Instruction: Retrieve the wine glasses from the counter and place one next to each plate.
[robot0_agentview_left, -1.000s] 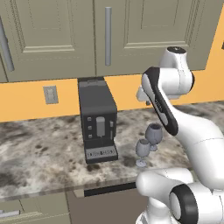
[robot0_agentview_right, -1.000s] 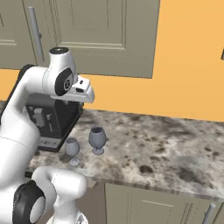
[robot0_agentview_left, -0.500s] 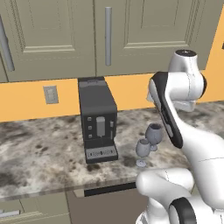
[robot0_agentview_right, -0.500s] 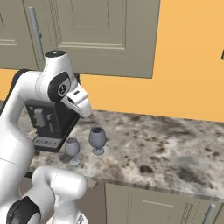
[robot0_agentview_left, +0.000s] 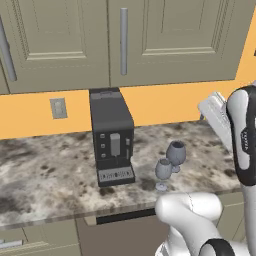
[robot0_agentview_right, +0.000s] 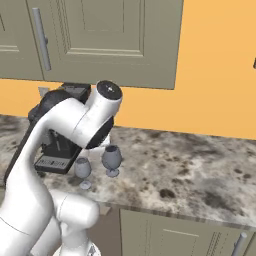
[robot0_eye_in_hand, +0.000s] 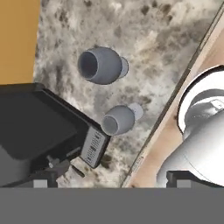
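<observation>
Two wine glasses (robot0_agentview_left: 169, 160) beside the coffee machine (robot0_agentview_left: 111, 136) on the counter (robot0_agentview_left: 45, 175).
Both are seen upright just right of the machine; the gripper is spread wide, nothing held.

- Your arm's upper link covers part of the coffee machine (robot0_agentview_right: 55, 150) in right base view.
- Hand view: machine cut off at left edge & by the bottom band.
- Narrower glass (robot0_agentview_right: 82, 170): base clear of robot body in right base view.
- Gripper fingertips: visible at the bottom of hand view.
</observation>
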